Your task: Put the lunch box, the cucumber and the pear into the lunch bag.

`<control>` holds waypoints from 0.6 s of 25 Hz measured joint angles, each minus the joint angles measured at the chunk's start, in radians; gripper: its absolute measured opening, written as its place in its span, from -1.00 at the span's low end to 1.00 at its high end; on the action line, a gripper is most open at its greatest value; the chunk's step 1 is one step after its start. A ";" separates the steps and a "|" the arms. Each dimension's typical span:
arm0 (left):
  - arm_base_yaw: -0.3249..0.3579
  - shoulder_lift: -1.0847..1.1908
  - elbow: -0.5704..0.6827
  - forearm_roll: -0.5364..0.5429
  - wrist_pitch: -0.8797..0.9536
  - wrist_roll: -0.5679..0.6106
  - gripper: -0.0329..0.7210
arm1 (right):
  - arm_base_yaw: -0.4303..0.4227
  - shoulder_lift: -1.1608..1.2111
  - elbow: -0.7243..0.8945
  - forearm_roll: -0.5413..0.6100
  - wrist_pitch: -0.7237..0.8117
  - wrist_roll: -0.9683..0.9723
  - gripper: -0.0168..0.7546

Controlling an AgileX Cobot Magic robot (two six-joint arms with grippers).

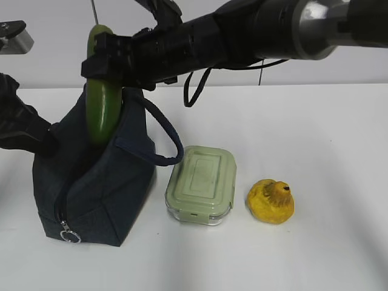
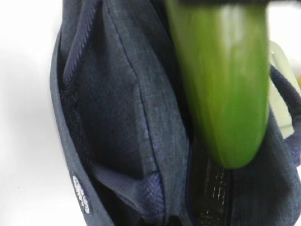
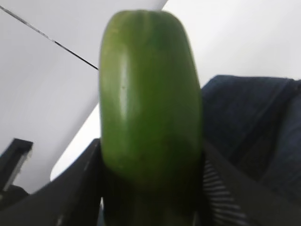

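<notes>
The right gripper (image 1: 100, 63) has its fingers closed around the upper part of the cucumber (image 1: 103, 109), which hangs upright with its lower end inside the open lunch bag (image 1: 97, 188). It looks stiff, smooth and probably slippery. The left gripper is shut.

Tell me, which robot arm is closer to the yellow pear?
Neither is close, but the right is nearer. The right gripper is up over the lunch bag, holding the cucumber. The left arm is beyond the bag, farther from the pear.
</notes>
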 joint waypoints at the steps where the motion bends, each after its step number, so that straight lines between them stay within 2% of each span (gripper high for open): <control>1: 0.000 0.000 0.000 0.000 -0.001 0.000 -0.90 | 0.000 0.005 0.000 -0.025 0.006 0.000 0.07; 5: 0.000 0.000 0.000 0.000 -0.001 0.000 -0.90 | 0.002 0.014 -0.002 -0.175 0.032 0.039 0.07; 9: 0.000 0.000 0.000 0.000 -0.002 0.000 -0.90 | 0.002 0.014 -0.004 -0.255 0.094 0.064 0.13; 15: 0.000 0.000 0.000 0.000 -0.003 0.000 -0.90 | 0.002 0.014 -0.043 -0.274 0.173 0.066 0.54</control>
